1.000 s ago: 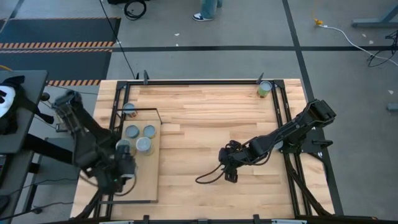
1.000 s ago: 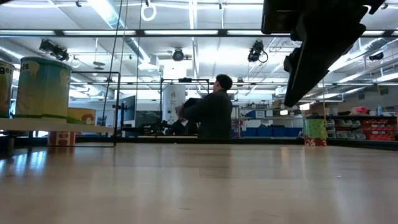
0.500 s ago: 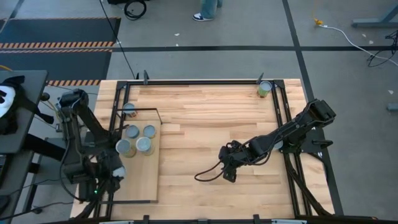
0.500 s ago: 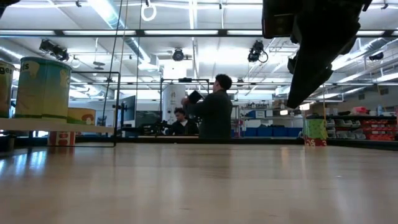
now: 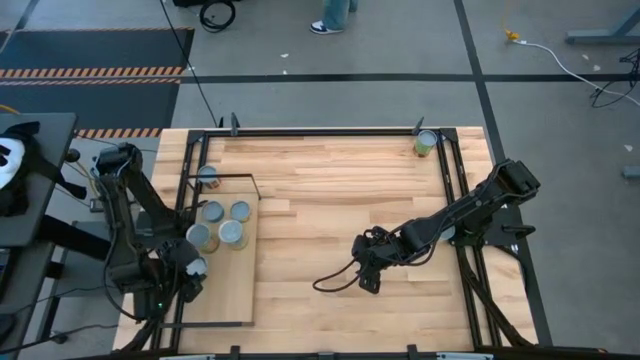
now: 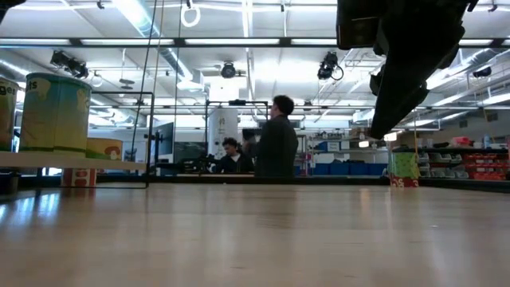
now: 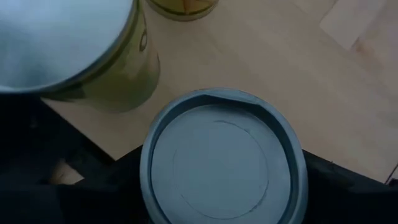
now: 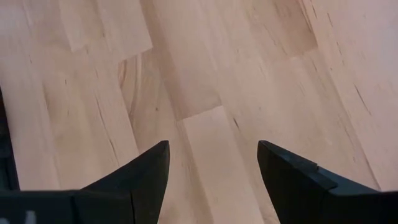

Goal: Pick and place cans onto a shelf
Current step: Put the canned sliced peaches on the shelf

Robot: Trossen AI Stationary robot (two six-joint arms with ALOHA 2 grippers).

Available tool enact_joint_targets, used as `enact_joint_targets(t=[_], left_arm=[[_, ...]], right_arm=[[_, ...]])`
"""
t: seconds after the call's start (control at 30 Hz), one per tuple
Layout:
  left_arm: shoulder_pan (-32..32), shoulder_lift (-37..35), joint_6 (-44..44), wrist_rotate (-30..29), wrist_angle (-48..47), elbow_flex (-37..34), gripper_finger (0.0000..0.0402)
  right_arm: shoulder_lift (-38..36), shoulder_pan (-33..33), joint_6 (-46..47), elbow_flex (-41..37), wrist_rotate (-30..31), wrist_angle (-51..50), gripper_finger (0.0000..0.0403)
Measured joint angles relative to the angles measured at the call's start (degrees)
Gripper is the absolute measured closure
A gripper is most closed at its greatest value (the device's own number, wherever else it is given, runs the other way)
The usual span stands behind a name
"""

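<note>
My left gripper [image 5: 185, 275] is shut on a can with a pale grey-blue top [image 7: 221, 158], over the near left part of the shelf [image 5: 238, 290], a light-wood board in a black frame. Several cans [image 5: 232, 233] stand upright on the shelf; the nearest one [image 7: 93, 56] has green-yellow sides. One more can [image 5: 208, 176] stands by the shelf's far corner, and another [image 5: 427, 143] stands at the table's far right. My right gripper [image 8: 211, 168] hangs open over bare tabletop near the middle [image 5: 368, 280]. My left gripper pinches the can between its two fingers, one on each opposite side just below the top's rim [image 7: 148, 186]. The fingers [image 7: 93, 199] come from above, slanting down. The can stays upright, top up; I cannot tell whether its base stands on the shelf.
The shelf board is raised above the tabletop [image 6: 72, 159], with cans on it [image 6: 54, 112]. A black metal frame [image 5: 330, 131] runs around the table. A cable [image 5: 335, 283] trails from the right gripper. People stand in the room beyond.
My left gripper has gone toward the table's left edge and down with the can, its wrist rolling on the way; most of this came in the first half second.
</note>
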Motion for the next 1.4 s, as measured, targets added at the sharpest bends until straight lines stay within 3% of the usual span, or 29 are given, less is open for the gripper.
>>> enact_joint_targets(t=[0.27,0.6,0.93,1.4], left_arm=[[-0.1,0.1,1.2,-3.9,0.4,-2.5,0.0104],[-0.1,0.1,4.4,-2.1,1.1,-3.9,0.0055],[-0.1,0.0,7.3,4.1,0.8,-3.2,0.0052],[0.0,0.0,11.3,2.8,-3.9,2.5,0.0051]], right_arm=[[0.0,0.0,0.0,0.0,-1.0,0.0,0.0153],[0.0,0.1,0.1,0.0,-1.0,0.0,0.0153],[0.0,0.1,0.1,0.0,-1.0,0.0,0.0153],[0.0,0.1,0.1,0.0,-0.7,0.0,0.0153]])
